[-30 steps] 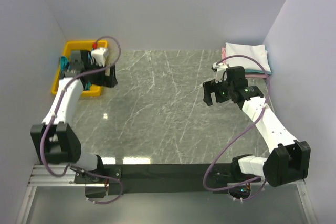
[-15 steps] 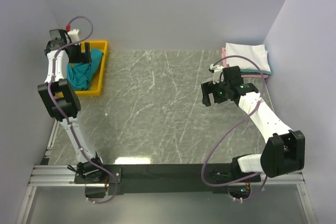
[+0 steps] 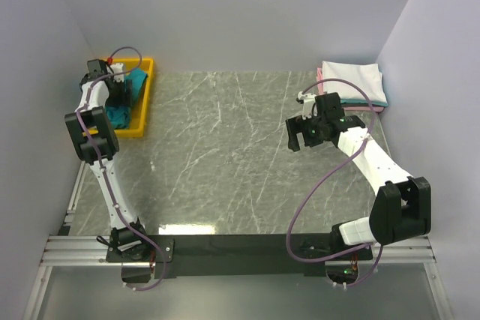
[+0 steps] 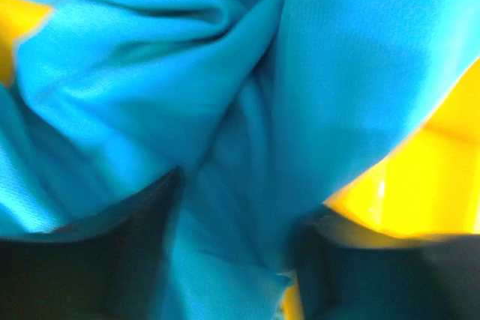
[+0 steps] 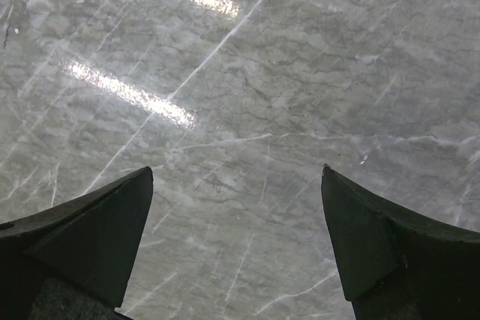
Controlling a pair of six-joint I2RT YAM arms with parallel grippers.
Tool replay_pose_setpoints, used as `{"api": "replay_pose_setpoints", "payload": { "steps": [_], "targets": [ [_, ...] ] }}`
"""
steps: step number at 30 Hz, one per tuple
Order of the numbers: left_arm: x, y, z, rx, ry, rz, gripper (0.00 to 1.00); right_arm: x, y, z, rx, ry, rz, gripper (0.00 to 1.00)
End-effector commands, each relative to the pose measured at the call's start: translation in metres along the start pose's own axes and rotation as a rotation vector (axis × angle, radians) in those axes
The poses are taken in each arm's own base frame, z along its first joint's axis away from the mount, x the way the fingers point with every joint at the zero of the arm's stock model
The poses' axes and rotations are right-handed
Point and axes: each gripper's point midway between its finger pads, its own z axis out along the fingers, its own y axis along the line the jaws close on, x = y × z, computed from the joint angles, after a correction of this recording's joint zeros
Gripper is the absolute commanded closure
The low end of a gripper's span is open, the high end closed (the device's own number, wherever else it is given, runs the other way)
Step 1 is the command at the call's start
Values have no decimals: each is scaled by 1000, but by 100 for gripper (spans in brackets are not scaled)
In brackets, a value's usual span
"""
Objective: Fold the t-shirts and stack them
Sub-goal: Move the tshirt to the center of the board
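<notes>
A crumpled teal t-shirt (image 3: 120, 115) lies in the yellow bin (image 3: 124, 133) at the far left. My left gripper (image 3: 114, 89) is pushed down into it. In the left wrist view the teal t-shirt (image 4: 225, 95) fills the frame, and a fold of it lies between the dark fingers of the left gripper (image 4: 236, 219), whose jaws still stand apart. Folded t-shirts (image 3: 354, 80) are stacked at the far right corner, white on top with pink and teal edges below. My right gripper (image 3: 302, 133) hovers open over bare table, left of that stack, holding nothing (image 5: 236, 185).
The grey marble table (image 3: 225, 148) spans the middle. White walls close in on the left, back and right. The yellow bin (image 4: 435, 162) wall shows beside the cloth in the left wrist view. The arm bases sit on the dark rail (image 3: 240, 252) at the near edge.
My left arm swung out over the bin and dropped into the teal t-shirt, and its jaws have narrowed. The right gripper dipped slightly and stayed open.
</notes>
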Motion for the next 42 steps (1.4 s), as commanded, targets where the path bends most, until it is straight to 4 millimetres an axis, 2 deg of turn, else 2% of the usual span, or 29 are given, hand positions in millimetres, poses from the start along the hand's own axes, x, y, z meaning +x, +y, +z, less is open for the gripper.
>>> {"api": "replay_pose_setpoints", "payload": {
  "steps": [1, 3, 4, 5, 8, 9, 11, 12, 13, 14, 16, 17, 19, 20, 21, 22, 24, 25, 28, 30, 31, 32, 33, 34, 35, 36, 38, 40, 42],
  "targets": [
    [-28, 12, -3, -41, -76, 15, 47, -23, 2, -8, -19, -61, -20, 2],
    [-43, 18, -12, -60, -115, 19, 67, -24, 4, -11, -26, -76, -22, 2],
    [-49, 22, -19, -67, -127, 15, 91, -25, 4, -11, -28, -79, -23, 2],
    [-68, 20, -31, -54, -172, 18, 99, -27, 4, -13, -29, -81, -24, 2],
    [-106, 9, -80, -17, -283, 39, 100, -31, 5, -17, -31, -95, -24, 3],
    [-132, -4, -120, 22, -376, 61, 100, -33, 6, -20, -34, -107, -27, 3],
    [-157, -23, -164, 65, -475, 97, 100, -34, 5, -22, -30, -118, -23, 3],
    [-175, -38, -206, 92, -554, 128, 100, -37, 5, -26, -27, -132, -22, 3],
    [-183, -55, -225, 111, -586, 155, 100, -38, 5, -28, -28, -140, -17, 3],
    [-193, -69, -261, 114, -645, 186, 100, -39, 1, -30, -24, -148, -6, 3],
    [-200, -106, -292, 162, -698, 247, 100, -43, 1, -33, -41, -159, 12, 3],
    [-204, -119, -321, 166, -750, 271, 100, -45, -4, -35, -42, -167, 29, 3],
    [-208, -156, -350, 232, -810, 299, 100, -48, -5, -38, -67, -180, 53, 3],
    [-211, -170, -376, 249, -863, 317, 100, -49, -7, -39, -72, -183, 65, 3],
    [-212, -184, -388, 276, -882, 320, 100, -53, -16, -43, -64, -198, 85, 3],
    [-210, -213, -401, 335, -900, 352, 100, -54, -16, -45, -80, -205, 98, 3],
    [-206, -241, -428, 409, -932, 361, 100, -58, -27, -52, -76, -225, 125, 3],
    [-199, -268, -436, 477, -930, 378, 100, -59, -27, -54, -83, -232, 125, 3],
    [-171, -313, -442, 631, -879, 391, 99, -61, -38, -62, -71, -247, 145, 3],
    [-140, -332, -420, 700, -783, 407, 99, -60, -41, -64, -60, -248, 144, 3],
    [-125, -346, -409, 731, -734, 416, 94, -58, -42, -65, -57, -242, 140, 3],
    [-97, -353, -381, 761, -633, 407, 87, -56, -43, -66, -50, -239, 139, 3],
    [-79, -359, -367, 791, -578, 424, 77, -56, -43, -66, -46, -238, 134, 3],
    [-53, -367, -352, 818, -495, 444, 49, -53, -43, -67, -42, -232, 125, 3],
    [-27, -369, -327, 814, -410, 454, 29, -51, -44, -68, -35, -231, 118, 3],
    [-17, -367, -316, 795, -385, 464, 1, -49, -47, -68, -16, -227, 110, 3],
    [6, -357, -296, 774, -320, 429, 0, -45, -48, -68, -7, -216, 97, 3],
    [21, -352, -291, 803, -290, 421, 0, -38, -48, -66, -9, -186, 77, 5],
    [49, -348, -281, 801, -265, 487, 1, -28, -47, -56, -24, -140, 52, 12]
  ]
}}
